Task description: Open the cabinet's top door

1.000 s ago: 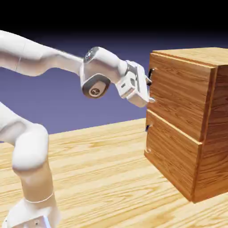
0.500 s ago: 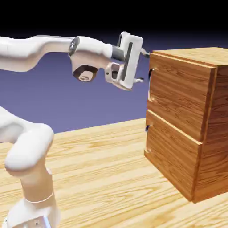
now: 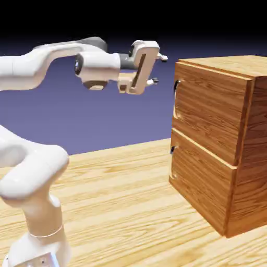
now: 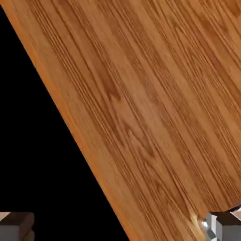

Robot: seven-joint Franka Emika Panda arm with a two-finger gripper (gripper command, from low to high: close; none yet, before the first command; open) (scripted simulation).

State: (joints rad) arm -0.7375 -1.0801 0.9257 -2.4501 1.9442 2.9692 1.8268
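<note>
Fingers (image 3: pixel 156 69) stood apart, empty, short of door (image 3: pixel 208 112). Handle (image 3: pixel 177 86) untouched. Risk: poor alignment, tips could slip past handle or knock cabinet (image 3: pixel 250 156).

Light wood-grain table (image 3: pixel 120 198) under everything; plain blue-violet backdrop (image 3: pixel 104 120) behind, black at top.

setting: rendered simulation bench | evidence: plank table (image 3: pixel 114 198), flat blue-violet backdrop (image 3: pixel 104 120) (black above), lone white arm (image 3: pixel 36 62)
</note>
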